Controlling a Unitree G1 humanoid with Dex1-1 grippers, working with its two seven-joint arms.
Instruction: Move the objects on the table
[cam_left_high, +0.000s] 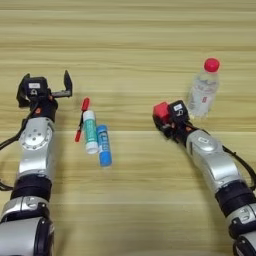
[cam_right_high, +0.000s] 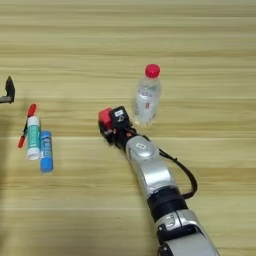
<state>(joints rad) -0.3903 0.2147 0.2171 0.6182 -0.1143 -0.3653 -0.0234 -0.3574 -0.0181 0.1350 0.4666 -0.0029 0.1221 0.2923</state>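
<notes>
Open table (cam_left_high: 130, 45) beyond the bottle (cam_left_high: 203, 91). My right gripper (cam_left_high: 161, 116) clamps the red cube (cam_left_high: 161, 110); left gripper (cam_left_high: 45, 87) spread, empty.

Left eye: looks down from the head, reaches further left.
Right eye: same look, further right.
Shared: the table (cam_left_high: 130, 45) middle, bottle (cam_right_high: 147, 95).

A: Can any text be read on the white tube with green label (cam_left_high: 90, 131) or the blue glue-stick tube (cam_left_high: 104, 145)?

B: None can be read; only blurred marks are seen there and on the clear plastic bottle (cam_left_high: 203, 92).
</notes>
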